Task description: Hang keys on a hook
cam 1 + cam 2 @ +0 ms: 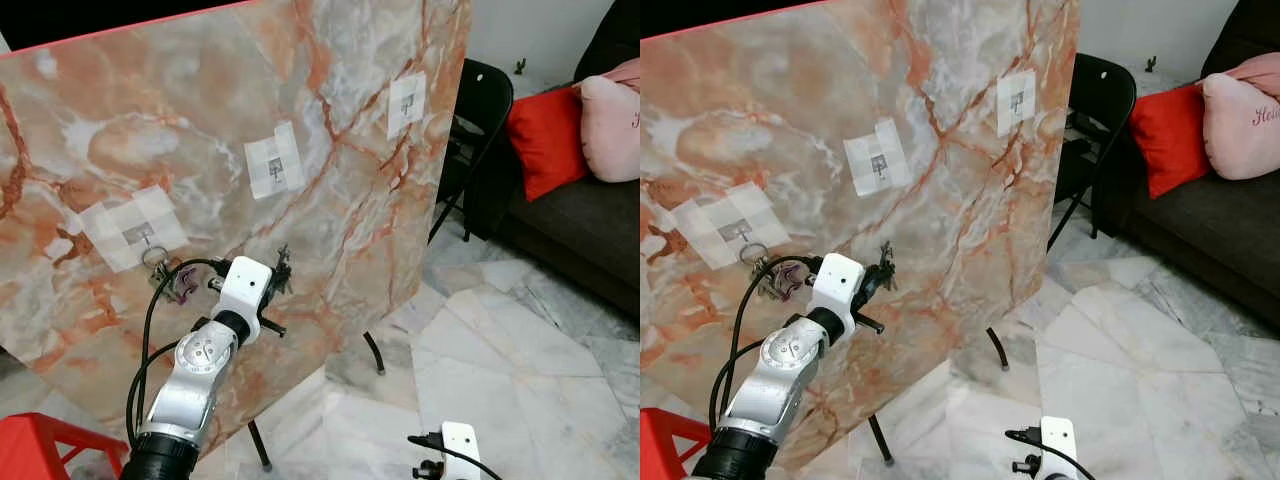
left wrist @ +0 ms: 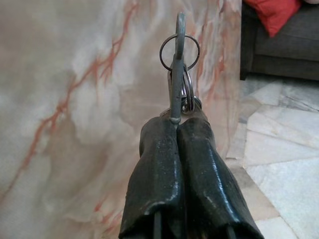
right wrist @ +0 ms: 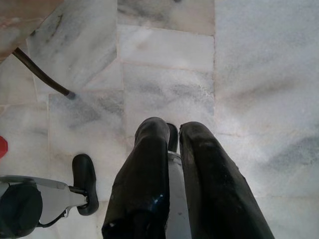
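Keys (image 2: 178, 84) sit clamped in the left gripper (image 2: 175, 130), raised before the marble board (image 1: 330, 90) near its middle hook (image 1: 273, 165). Right gripper (image 3: 172, 134) hangs over the floor (image 3: 259, 74), fingers slightly apart.

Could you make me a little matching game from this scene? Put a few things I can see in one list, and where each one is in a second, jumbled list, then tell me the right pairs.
Things:
1. bunch of keys
2. red cushion
3. right gripper
4. black folding chair

Places:
A. on the dark sofa, next to a pink cushion
B. behind the marble board's right edge
C. pinched in the left gripper, close to the board
D. hanging low over the pale floor tiles

Pairs: 1-C, 2-A, 3-D, 4-B
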Motion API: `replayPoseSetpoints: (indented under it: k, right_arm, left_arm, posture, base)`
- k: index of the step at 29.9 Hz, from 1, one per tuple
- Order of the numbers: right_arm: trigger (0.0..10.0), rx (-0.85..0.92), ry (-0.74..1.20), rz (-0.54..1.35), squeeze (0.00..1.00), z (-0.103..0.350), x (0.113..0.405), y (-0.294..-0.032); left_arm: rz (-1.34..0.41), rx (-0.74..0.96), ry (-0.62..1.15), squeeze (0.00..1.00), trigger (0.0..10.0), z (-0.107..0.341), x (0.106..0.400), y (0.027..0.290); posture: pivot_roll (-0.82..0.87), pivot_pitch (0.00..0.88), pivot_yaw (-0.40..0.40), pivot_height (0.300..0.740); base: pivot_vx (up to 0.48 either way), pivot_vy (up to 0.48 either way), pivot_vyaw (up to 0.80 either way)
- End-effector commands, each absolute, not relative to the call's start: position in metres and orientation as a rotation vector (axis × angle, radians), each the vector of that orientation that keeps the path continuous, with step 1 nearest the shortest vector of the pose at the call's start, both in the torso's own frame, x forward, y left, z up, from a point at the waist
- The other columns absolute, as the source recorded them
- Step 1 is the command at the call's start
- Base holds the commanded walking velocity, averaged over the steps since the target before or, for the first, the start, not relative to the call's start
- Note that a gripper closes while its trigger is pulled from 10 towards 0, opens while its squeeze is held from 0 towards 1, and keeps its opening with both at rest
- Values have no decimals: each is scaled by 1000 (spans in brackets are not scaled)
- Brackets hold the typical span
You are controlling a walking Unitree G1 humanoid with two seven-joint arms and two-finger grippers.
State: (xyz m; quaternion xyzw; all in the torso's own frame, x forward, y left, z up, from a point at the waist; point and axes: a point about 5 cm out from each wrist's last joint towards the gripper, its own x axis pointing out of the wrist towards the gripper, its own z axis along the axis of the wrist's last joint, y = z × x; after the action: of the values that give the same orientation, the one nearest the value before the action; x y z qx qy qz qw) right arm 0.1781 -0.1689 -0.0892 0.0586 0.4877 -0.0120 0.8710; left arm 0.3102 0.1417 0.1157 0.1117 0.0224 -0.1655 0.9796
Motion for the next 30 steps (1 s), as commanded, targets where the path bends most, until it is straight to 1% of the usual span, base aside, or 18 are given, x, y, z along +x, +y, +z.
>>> replayPoseSetpoints:
  k: [1, 9, 13, 19, 21, 26, 30]
  right_arm:
    - [10000, 113, 1021, -17, 0, -89, 178, -169]
    - [10000, 97, 1021, -6, 0, -90, 177, -169]
    - [10000, 76, 1012, -5, 0, -89, 177, -170]
    - [10000, 80, 1009, -12, 0, -89, 177, -171]
    - [10000, 104, 1009, -26, 0, -89, 177, -171]
    - [10000, 98, 1011, -20, 0, -89, 177, -171]
    - [10000, 95, 1012, -20, 0, -89, 178, -172]
  left_arm:
    - [-290, 216, 12, 0, 10000, 120, 307, 146]
    - [-264, 207, -6, 0, 10000, 124, 309, 139]
    - [-250, 169, -3, 0, 10000, 124, 310, 137]
    - [-229, 157, 0, 0, 10000, 124, 311, 137]
    - [-220, 151, -4, 0, 10000, 125, 311, 138]
    - [-158, 138, -9, 0, 10000, 131, 316, 141]
    - [-148, 125, -26, 0, 10000, 139, 322, 138]
  posture:
    - [6, 0, 15, 740]
    - [-5, 0, 18, 740]
    - [-13, 0, 20, 740]
    - [-11, 0, 15, 740]
    - [-9, 0, 10, 740]
    - [-5, 0, 5, 740]
    - [0, 0, 2, 740]
  base:
    - [0, -262, 0]
    - [0, -258, 0]
    - [0, -255, 0]
    - [0, 0, 469]
    - [0, 0, 0]
    - [0, 0, 0]
    - [0, 0, 0]
